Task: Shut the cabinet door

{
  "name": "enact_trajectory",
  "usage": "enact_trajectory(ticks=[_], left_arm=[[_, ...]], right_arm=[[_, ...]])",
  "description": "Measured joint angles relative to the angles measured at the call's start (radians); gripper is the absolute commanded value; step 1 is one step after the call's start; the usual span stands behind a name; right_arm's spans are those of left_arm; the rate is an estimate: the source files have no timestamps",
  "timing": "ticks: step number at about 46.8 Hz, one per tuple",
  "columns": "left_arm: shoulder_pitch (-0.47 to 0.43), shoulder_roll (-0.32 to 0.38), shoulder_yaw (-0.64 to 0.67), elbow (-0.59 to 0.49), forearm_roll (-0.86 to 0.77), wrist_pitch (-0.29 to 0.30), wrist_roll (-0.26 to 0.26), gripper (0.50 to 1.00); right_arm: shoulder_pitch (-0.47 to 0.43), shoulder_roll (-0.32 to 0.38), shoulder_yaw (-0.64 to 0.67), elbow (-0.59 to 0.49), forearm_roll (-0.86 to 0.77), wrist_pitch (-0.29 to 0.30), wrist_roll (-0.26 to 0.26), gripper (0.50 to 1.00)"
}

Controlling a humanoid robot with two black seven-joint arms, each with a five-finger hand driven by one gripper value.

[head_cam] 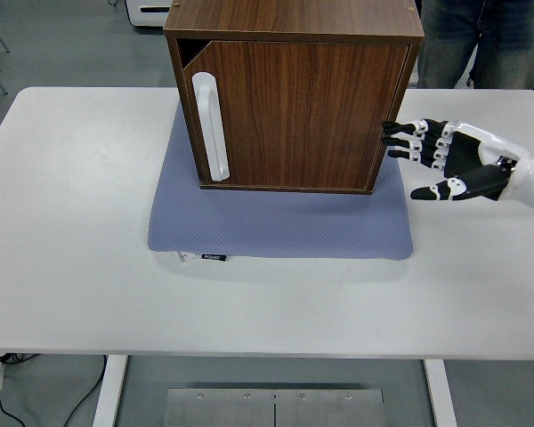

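Standing fully shut, the door [294,111] lies left of the right hand [449,160], a dark gap left at its cut-off top corner, long axis upright. Fingers [414,142] spread, holding nothing, just beside the cabinet [294,20] corner. Cabinet sits on a mat [276,222].

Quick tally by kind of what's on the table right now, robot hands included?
Wooden cabinet: 1
White door handle: 1
Blue-grey mat: 1
Robot right hand, open, beside the cabinet: 1
Total: 4
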Motion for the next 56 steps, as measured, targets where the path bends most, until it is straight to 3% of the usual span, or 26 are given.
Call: enact_trajectory(ticks=[14, 25, 33, 42, 56], left_arm=[[0.0, 0.0, 0.0, 0.0, 0.0, 0.0, 0.001, 1.0], [0.0, 0.0, 0.0, 0.0, 0.0, 0.0, 0.0, 1.0], [0.0, 0.0, 0.0, 0.0, 0.0, 0.0, 0.001, 1.0], [0.0, 0.0, 0.0, 0.0, 0.0, 0.0, 0.0, 1.0], [0.0, 0.0, 0.0, 0.0, 0.0, 0.0, 0.0, 1.0]], right_arm=[[-0.079, -0.076, 0.117, -0.02, 0.002, -0.006, 0.005, 1.0], [-0.101, -0.059, 0.192, -0.142, 0.006, -0.031, 0.016, 1.0], [-0.096, 0.032, 0.27, -0.274, 0.005, -0.062, 0.025, 1.0], [-0.045, 0.163, 0.352, -0.415, 0.005, -0.143, 0.024, 1.0], [0.06, 0.338, 0.364, -0.552, 0.006, -0.234, 0.031, 1.0]])
